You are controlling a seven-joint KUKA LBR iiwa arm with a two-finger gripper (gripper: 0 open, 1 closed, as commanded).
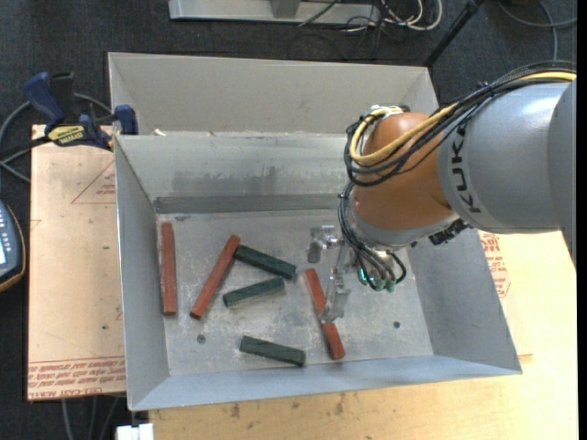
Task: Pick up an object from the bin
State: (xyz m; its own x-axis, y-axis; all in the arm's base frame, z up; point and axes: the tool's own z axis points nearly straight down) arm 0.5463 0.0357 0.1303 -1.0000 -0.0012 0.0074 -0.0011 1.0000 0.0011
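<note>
Red-brown and slim, the straight rigid stick (pixel 332 341) lies right of centre on the grey metal bin's (pixel 138 246) floor, under the gripper (pixel 336 302). It is probably light and stiff, best grasped mid-length. Gripper opening: cannot tell. 1 dark green bar (pixel 266 262) lies near.

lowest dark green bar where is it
Camera view: the dark green bar lies low in the middle of the bin, just left of a red bar by the gripper.
</note>
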